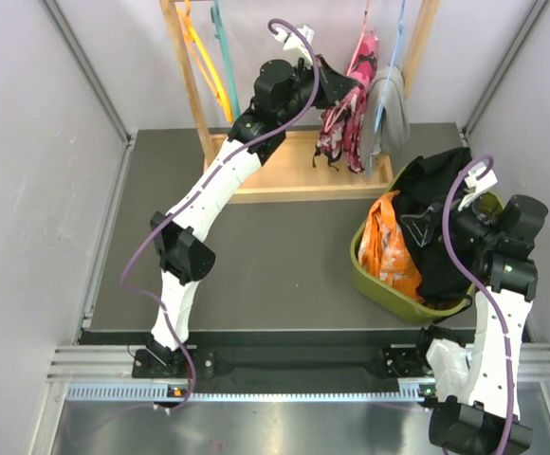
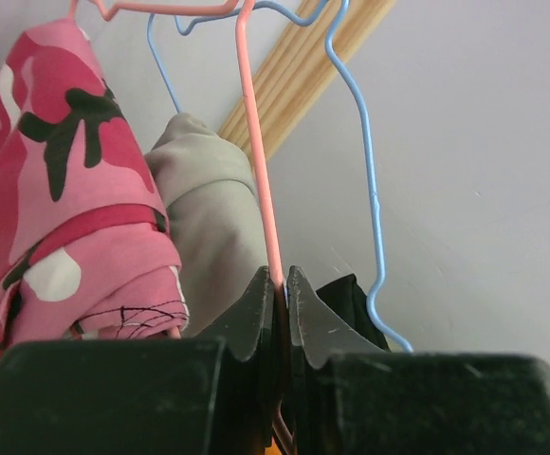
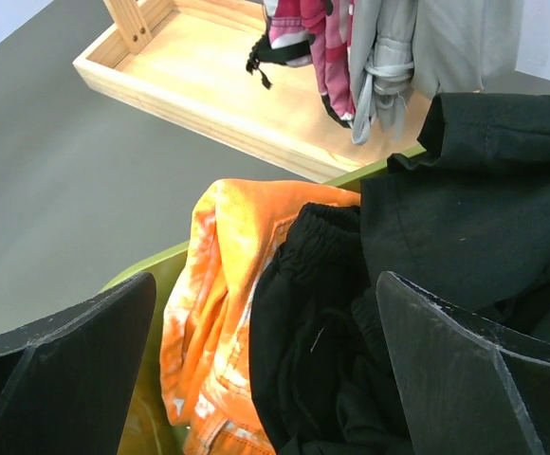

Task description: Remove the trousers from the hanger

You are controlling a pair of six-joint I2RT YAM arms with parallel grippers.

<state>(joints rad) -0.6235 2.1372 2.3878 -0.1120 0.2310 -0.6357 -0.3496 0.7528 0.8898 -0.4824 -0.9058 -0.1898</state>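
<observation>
The pink patterned trousers (image 1: 349,114) and the light grey trousers (image 1: 389,109) hang side by side on the wooden rack. My left gripper (image 1: 343,90) is beside them, shut on the pink hanger wire (image 2: 261,180); in the left wrist view (image 2: 281,284) the jaws pinch that wire. The pink trousers (image 2: 66,190), the grey trousers (image 2: 209,209) and a blue hanger (image 2: 370,190) show there. The orange trousers (image 1: 387,248) and black trousers (image 1: 441,223) lie in a green basket (image 1: 389,296). My right gripper (image 1: 425,227) is open and empty just above them (image 3: 265,351).
The wooden rack's tray base (image 1: 284,171) stands at the back of the dark table. An empty orange hanger (image 1: 204,57) and a teal hanger (image 1: 220,33) hang at its left end. Walls close in left, right and behind. The black trousers are under my right fingers.
</observation>
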